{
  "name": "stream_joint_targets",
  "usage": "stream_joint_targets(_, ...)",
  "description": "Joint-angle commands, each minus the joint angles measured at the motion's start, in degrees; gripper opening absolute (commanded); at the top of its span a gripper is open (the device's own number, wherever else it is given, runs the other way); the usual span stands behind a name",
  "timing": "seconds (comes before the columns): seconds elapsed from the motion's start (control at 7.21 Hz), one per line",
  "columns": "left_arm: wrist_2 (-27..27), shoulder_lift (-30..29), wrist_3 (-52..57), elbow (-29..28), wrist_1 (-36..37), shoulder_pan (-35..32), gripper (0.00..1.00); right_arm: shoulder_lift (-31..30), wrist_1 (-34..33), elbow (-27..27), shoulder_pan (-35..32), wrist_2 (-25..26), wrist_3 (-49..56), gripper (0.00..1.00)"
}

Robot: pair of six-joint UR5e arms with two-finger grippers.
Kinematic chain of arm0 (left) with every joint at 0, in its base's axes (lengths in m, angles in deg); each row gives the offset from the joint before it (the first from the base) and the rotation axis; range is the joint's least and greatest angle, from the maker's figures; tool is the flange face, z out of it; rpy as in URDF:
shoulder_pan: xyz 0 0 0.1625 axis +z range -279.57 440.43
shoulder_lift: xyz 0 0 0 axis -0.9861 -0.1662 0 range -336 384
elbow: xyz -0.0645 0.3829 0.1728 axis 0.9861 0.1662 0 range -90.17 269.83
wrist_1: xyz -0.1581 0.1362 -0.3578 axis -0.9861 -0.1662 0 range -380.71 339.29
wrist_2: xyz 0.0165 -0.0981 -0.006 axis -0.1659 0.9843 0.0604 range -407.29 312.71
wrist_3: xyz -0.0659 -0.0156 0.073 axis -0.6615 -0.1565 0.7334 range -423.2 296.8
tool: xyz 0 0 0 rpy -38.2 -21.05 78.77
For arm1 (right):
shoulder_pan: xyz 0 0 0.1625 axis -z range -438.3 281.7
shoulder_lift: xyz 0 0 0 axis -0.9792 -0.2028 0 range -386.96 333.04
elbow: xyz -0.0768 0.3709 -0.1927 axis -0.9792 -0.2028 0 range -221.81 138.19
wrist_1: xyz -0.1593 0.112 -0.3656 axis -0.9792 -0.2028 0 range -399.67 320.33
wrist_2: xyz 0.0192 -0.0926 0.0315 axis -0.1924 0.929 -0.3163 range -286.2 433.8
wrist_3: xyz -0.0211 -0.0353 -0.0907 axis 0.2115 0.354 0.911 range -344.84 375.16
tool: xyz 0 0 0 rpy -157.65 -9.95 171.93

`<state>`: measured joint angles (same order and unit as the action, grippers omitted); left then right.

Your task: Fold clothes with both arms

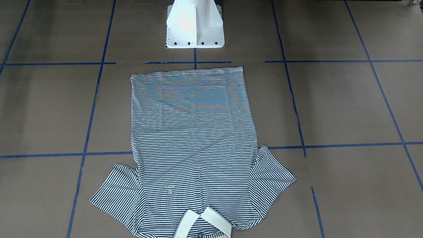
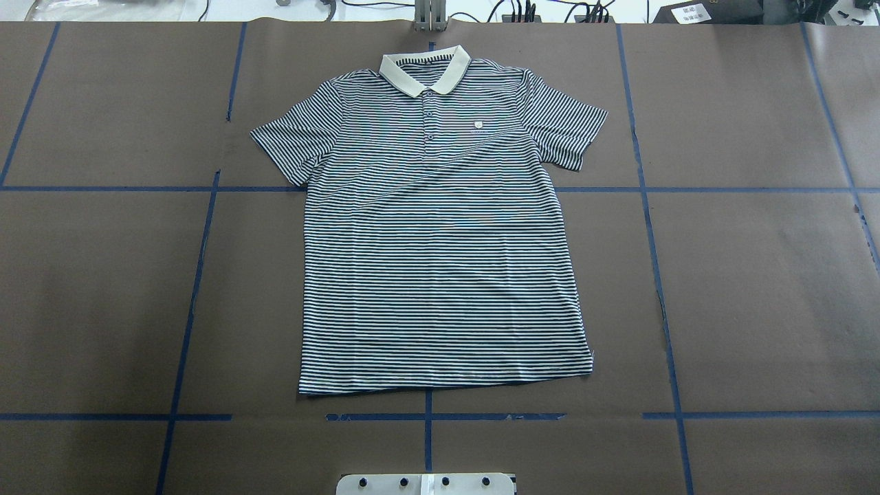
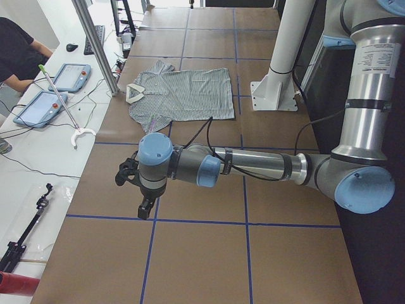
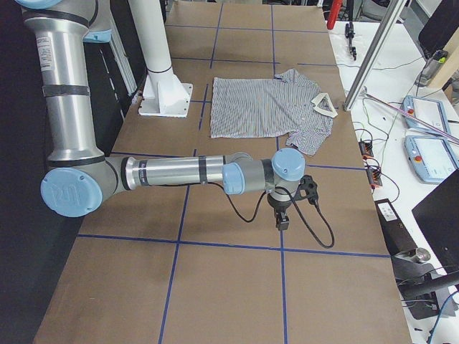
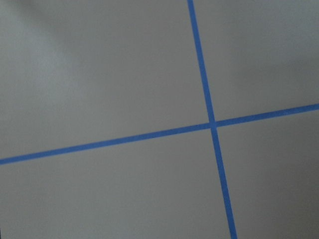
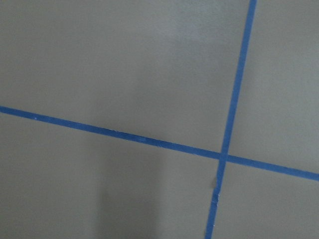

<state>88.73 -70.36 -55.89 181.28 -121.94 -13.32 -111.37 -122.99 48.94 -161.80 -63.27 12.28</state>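
Front view: the shirt (image 1: 195,142) lies flat, hem nearest the pedestal (image 1: 195,26), collar farthest. Overhead: sleeves spread, nothing folded yet. Side views: left hand (image 3: 145,208) and right hand (image 4: 282,219) hover over bare tabletop (image 3: 202,253), away from the pedestal; whether they are open, I cannot tell. Both should probably grip matching edges evenly.

**Blue tape cross on a bare tabletop**

A close view looks down on a flat, matte grey-brown tabletop (image 5: 99,64). Two strips of blue tape cross on it. One tape line (image 5: 107,143) runs from the left edge, low in the frame, rising gently to the right edge. The other tape line (image 5: 202,64) runs steeply from the top, right of centre, down to the bottom edge. Their crossing (image 5: 213,124) sits right of centre. The picture is soft and slightly blurred.
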Motion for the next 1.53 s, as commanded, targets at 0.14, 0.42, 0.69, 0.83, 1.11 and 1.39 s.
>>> stream_joint_targets(0.14, 11.5, -3.2, -1.6, -4.2, -10.6, 2.5, 1.00, 6.4, 3.0, -1.9, 4.0, -0.2, -8.1, 1.00)
stream_joint_targets(0.42, 5.9, -9.6, -1.4, -5.5, -10.6, 7.2, 1.00, 10.3, 3.3, -3.0, 4.0, -6.3, -14.8, 1.00)
stream_joint_targets(0.69, 3.9, -11.4, -2.0, -5.1, -10.5, 10.2, 1.00, 14.0, 3.3, -3.3, 4.0, -6.6, -17.1, 1.00)
stream_joint_targets(0.83, 3.0, -11.7, -6.2, -4.2, -11.1, 10.3, 1.00, 16.0, 3.3, -3.4, 4.1, -6.6, -21.0, 1.00)
stream_joint_targets(1.11, -4.5, -13.0, -20.4, -2.7, -14.0, 15.1, 1.00, 20.0, 6.8, -7.0, 7.6, -2.4, -24.8, 1.00)
stream_joint_targets(1.39, -8.7, -16.5, -36.9, -3.1, -15.6, 21.1, 1.00, 23.1, 22.1, -17.3, 13.2, 5.3, -39.1, 1.00)
